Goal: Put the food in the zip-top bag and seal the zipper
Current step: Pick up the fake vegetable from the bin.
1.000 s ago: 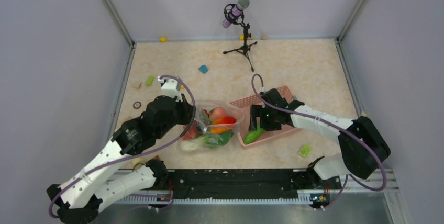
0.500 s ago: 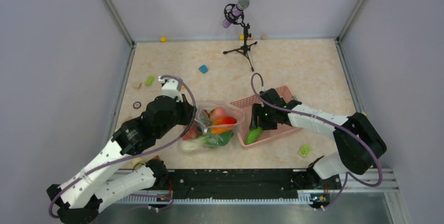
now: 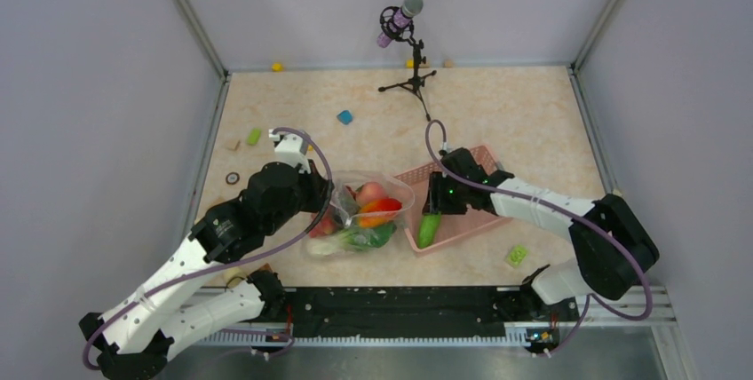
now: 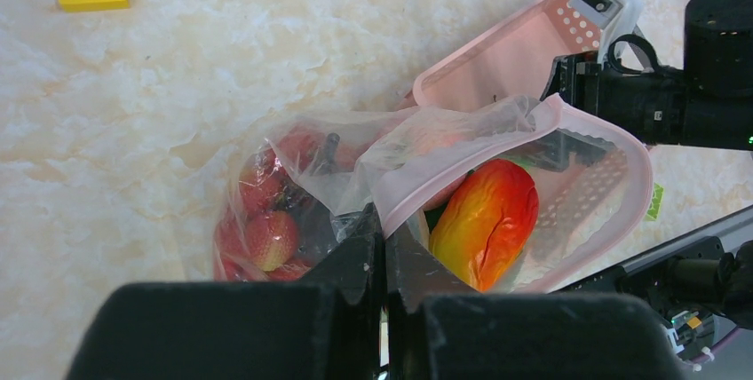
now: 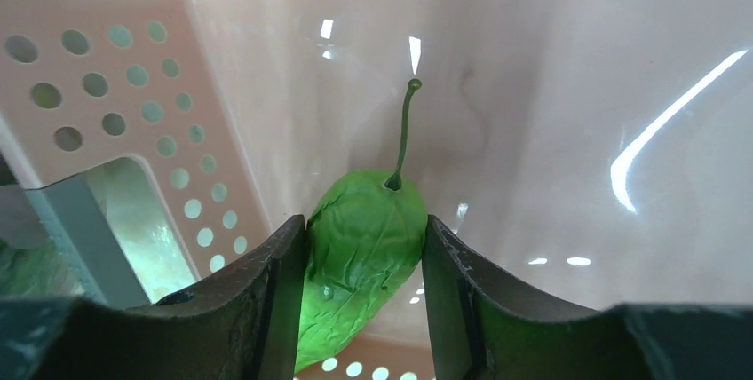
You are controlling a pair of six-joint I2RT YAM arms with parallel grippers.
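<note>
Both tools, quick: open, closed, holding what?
Left tool: closed on the zip-top bag at its mouth edge.
Right tool: closed on the green vegetable inside the pink basket.

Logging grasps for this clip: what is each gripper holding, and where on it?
Left gripper pinches the zip-top bag at its mouth edge. Right gripper grips the green pepper across its body, below the stem, inside the pink basket.
</note>
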